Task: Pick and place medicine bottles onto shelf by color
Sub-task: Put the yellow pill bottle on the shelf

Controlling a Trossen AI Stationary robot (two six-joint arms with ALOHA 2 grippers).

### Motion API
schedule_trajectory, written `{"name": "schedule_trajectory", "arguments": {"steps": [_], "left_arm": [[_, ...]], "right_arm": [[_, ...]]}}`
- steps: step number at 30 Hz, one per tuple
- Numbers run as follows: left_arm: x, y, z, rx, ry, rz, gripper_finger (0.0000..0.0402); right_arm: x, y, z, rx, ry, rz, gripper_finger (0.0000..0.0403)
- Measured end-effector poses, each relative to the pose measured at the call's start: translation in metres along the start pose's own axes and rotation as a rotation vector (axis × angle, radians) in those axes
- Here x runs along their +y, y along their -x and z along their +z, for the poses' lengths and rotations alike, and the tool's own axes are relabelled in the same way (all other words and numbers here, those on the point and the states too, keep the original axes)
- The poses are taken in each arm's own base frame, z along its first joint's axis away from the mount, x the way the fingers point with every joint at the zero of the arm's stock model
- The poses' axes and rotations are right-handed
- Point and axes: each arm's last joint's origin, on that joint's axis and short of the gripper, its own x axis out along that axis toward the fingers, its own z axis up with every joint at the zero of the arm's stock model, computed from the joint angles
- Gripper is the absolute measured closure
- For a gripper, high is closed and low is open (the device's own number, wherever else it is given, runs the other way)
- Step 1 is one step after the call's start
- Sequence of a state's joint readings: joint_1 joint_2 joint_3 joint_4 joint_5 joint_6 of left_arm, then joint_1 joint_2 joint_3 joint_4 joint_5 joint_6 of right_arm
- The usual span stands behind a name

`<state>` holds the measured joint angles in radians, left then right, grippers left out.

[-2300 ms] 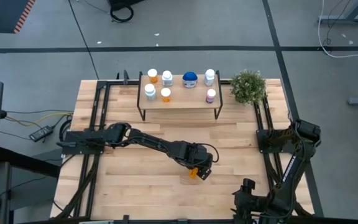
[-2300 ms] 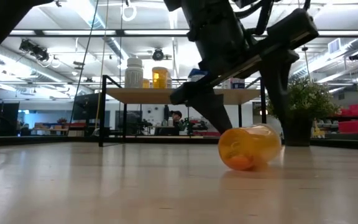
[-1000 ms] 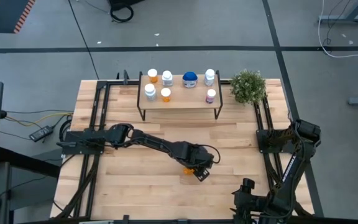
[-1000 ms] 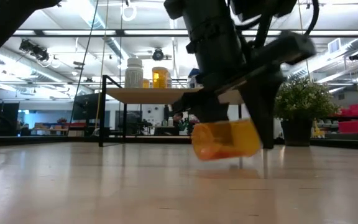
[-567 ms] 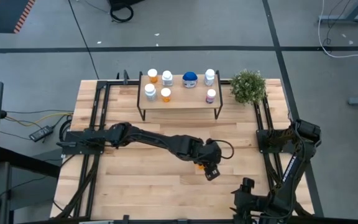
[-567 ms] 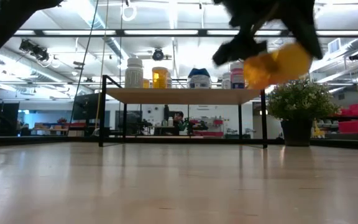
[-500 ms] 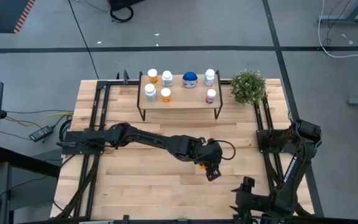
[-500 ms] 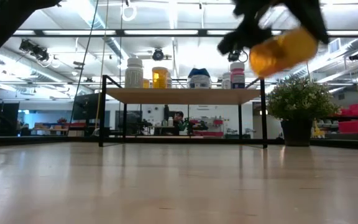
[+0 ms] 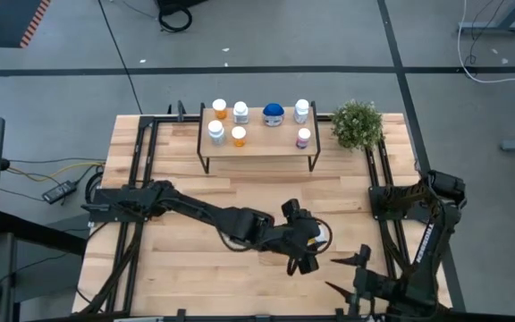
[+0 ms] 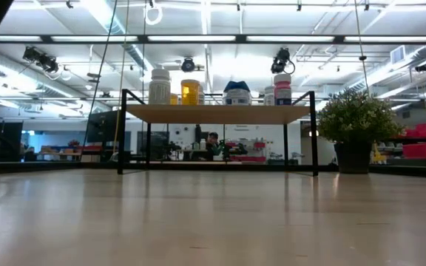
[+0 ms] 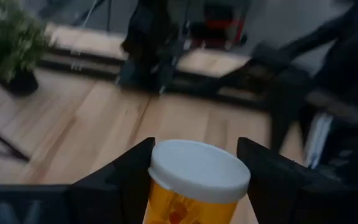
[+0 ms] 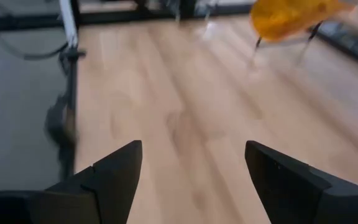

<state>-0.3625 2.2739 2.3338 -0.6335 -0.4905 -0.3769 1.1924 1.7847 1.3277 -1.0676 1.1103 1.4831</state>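
Note:
An orange medicine bottle [image 11: 180, 208] with a white cap [image 9: 322, 236] is in the air between the fingers of my left gripper [image 9: 309, 243], above the table's near middle. It also shows as an orange blur [image 12: 294, 15] in the right wrist view. The light-wood shelf [image 9: 259, 146] on black legs stands at the far middle. Several bottles rest on it, among them an orange one [image 10: 190, 91], a white one [image 10: 159, 86] and a blue-topped one [image 9: 274, 114]. My right gripper [image 9: 347, 271] stands open at the near right with nothing between its fingers [image 12: 120, 171]. My left gripper pinches the orange body just under the white cap [image 11: 161, 202] between its two fingers [image 11: 126, 177], one on each side. The bottle is lifted clear of the table, cap end up and showing past the fingertips. How far back it reaches does not show.
A potted green plant [image 9: 357, 123] stands right of the shelf at the far right. Black rails [image 9: 141, 179] run along the table's left and right sides. Bare wood [image 9: 195, 268] lies between the shelf and the near edge.
My left gripper has risen steeply with the orange bottle, from just above the table to out of the low view's top, drifting toward the right edge. It has rolled, bringing the bottle from lying sideways to cap end up. My right gripper has turned clearly.

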Motion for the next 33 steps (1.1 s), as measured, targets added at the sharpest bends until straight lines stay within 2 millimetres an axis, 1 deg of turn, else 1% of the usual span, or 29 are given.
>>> {"name": "schedule_trajectory", "arguments": {"steps": [4, 7, 14, 21, 27, 33], "left_arm": [[-0.013, 0.007, 0.001, -0.055, -0.001, -0.021, 0.0173], [-0.021, 0.012, -0.001, -0.081, 0.010, -0.011, 0.0172], [-0.043, 0.027, 0.003, -0.226, 0.075, 0.018, 0.0183], [-0.046, 0.029, 0.010, -0.292, 0.143, -0.005, 0.0171], [-0.047, 0.031, 0.014, -0.331, 0.161, -0.022, 0.0176], [-0.051, 0.033, 0.012, -0.328, 0.156, -0.030, 0.0174]], "right_arm": [[-0.002, -0.012, 0.009, -0.107, -0.007, -0.049, 0.0109], [-0.004, -0.019, 0.014, -0.156, -0.024, -0.076, 0.0109], [-0.005, -0.021, 0.021, -0.325, -0.102, -0.092, 0.0109], [-0.007, -0.022, 0.027, -0.458, -0.117, -0.105, 0.0109], [-0.009, -0.026, 0.031, -0.461, -0.128, -0.121, 0.0109], [-0.010, -0.023, 0.035, -0.463, -0.138, -0.117, 0.0109]]}}
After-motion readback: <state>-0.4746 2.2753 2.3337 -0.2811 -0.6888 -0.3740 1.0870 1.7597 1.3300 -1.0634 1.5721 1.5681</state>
